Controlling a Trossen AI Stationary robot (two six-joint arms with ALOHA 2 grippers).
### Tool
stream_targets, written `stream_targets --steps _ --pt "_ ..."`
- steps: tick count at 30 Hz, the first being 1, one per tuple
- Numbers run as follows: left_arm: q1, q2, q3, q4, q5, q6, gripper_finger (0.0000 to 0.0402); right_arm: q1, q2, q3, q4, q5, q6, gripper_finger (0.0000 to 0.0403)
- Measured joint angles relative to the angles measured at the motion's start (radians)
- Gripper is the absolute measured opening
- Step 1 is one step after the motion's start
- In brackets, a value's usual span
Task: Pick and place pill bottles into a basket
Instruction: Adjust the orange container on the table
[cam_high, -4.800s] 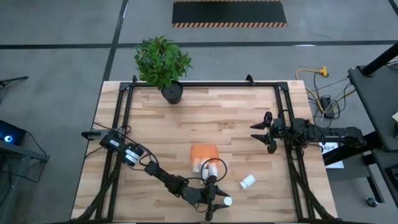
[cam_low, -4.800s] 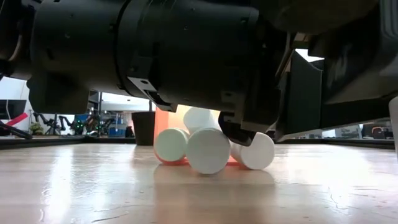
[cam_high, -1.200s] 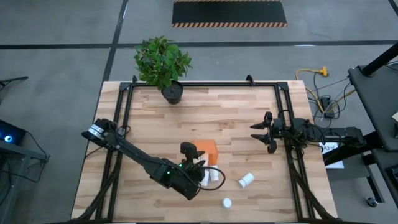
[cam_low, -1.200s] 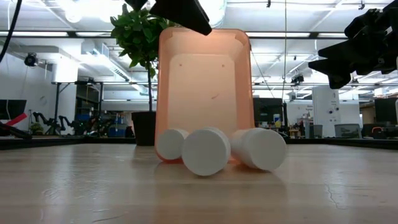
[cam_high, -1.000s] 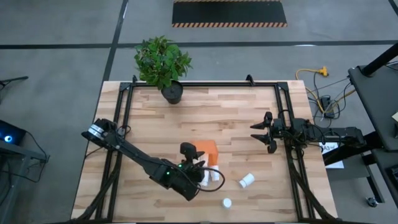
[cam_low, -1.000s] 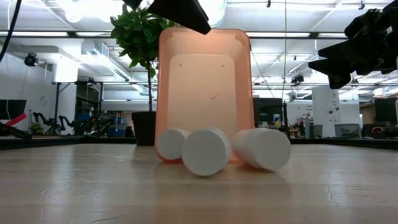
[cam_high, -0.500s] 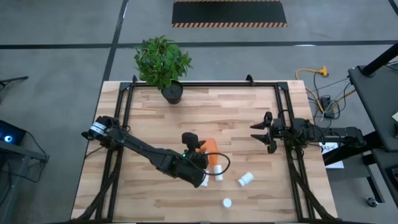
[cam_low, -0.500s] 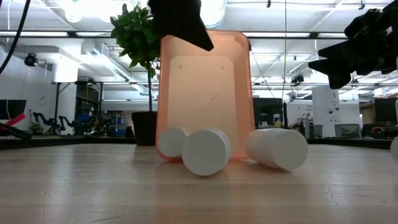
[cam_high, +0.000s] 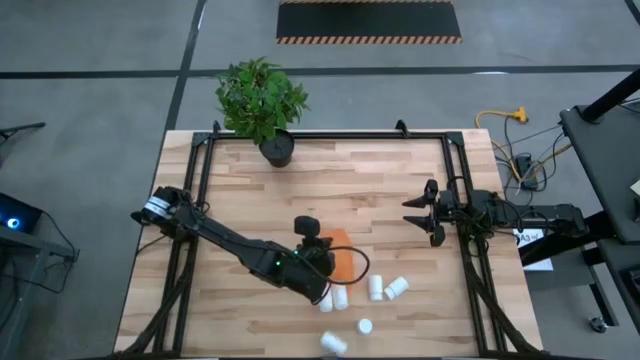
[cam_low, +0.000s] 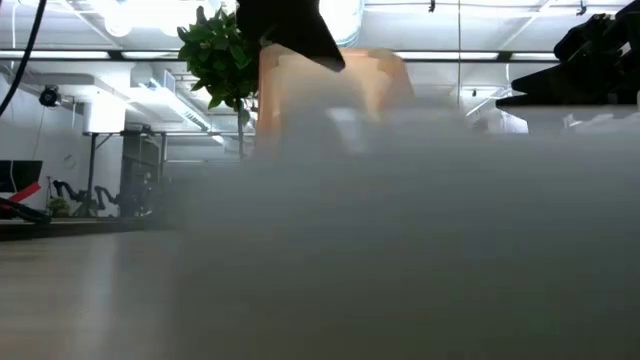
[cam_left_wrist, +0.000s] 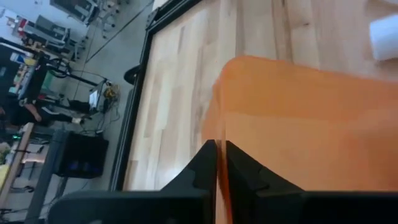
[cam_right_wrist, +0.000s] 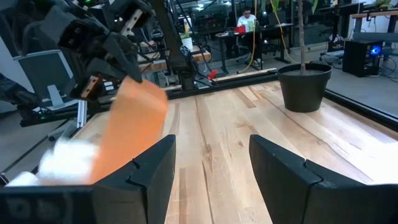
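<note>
Left hand clamped on rim of orange basket, fingers pinched together on wall, basket tipped at tabletop centre. Pill bottles scattered loose just beside basket toward near edge; low view blurred, probably by bottle close to lens. Right hand idle near right edge, fingers apart, empty.

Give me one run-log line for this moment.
left tool: shut on basket rim, basket tipped | right tool: open, waiting at right edge | pill bottles: scattered loose on table | none visibly in basket
</note>
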Motion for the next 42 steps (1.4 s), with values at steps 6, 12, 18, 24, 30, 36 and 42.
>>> stream_targets --steps 6,12,18,24,30,36,42 --pt "0.001 0.0 0.0 0.0 0.001 0.0 0.0 0.0 0.0 0.0 0.0 0.0 0.0 0.0194" --pt "0.001 0.0 0.0 -0.001 0.001 -0.001 0.0 0.0 0.0 0.0 0.0 0.0 0.0 0.0194" --pt "0.005 -0.002 0.0 -0.044 0.002 -0.158 0.0 0.0 0.0 0.0 0.0 0.0 0.0 0.0194" --pt "0.017 -0.006 0.0 -0.156 0.029 -0.513 0.0 0.0 0.0 0.0 0.0 0.0 0.0 0.0194" --pt "0.015 -0.006 -0.001 -0.158 0.047 -0.735 0.0 0.0 0.0 0.0 0.0 0.0 0.0 0.0194" --pt "0.019 -0.006 -0.021 -0.163 0.045 -1.035 0.0 0.0 0.0 0.0 0.0 0.0 0.0 0.0194" --pt "0.019 -0.006 -0.06 -0.166 0.049 -1.309 0.0 0.0 0.0 0.0 0.0 0.0 0.0 0.0194"
